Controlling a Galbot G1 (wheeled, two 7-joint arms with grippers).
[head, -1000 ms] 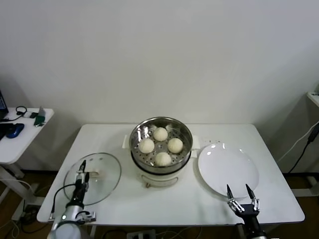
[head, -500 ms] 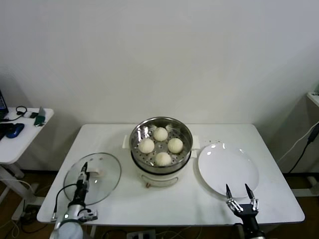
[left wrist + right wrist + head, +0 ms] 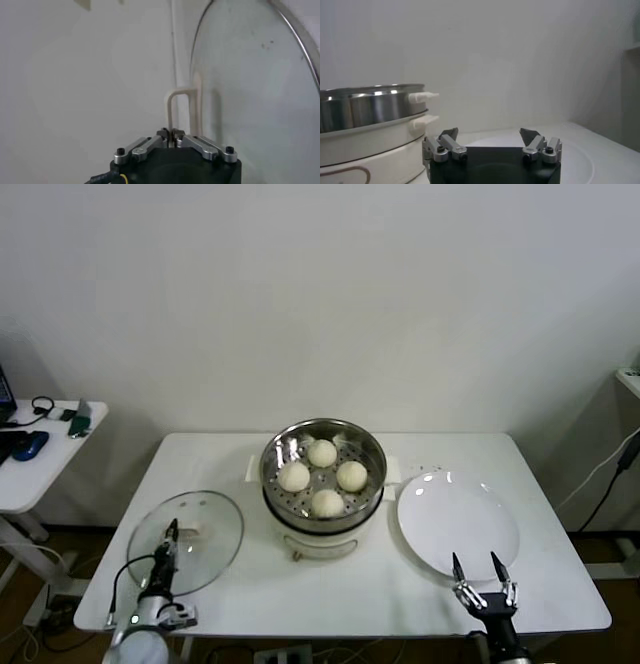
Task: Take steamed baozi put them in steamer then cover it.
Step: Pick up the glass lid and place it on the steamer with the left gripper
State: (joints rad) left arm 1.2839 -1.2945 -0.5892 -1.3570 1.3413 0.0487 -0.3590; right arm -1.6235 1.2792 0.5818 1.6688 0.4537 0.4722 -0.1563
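You see a white plate (image 3: 458, 527) on the right of the white tabletop (image 3: 220, 466); a side desk (image 3: 35, 464) with headphones (image 3: 41, 405) stands far left.

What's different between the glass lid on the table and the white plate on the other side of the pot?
The cover is clear glass with a metal rim, while the plate is solid white. The cover has a cream handle at its centre; the plate is bare. The cover lies left of the steamer, by the left gripper, and the plate lies right, by the right gripper. Both are round and rest on the table.
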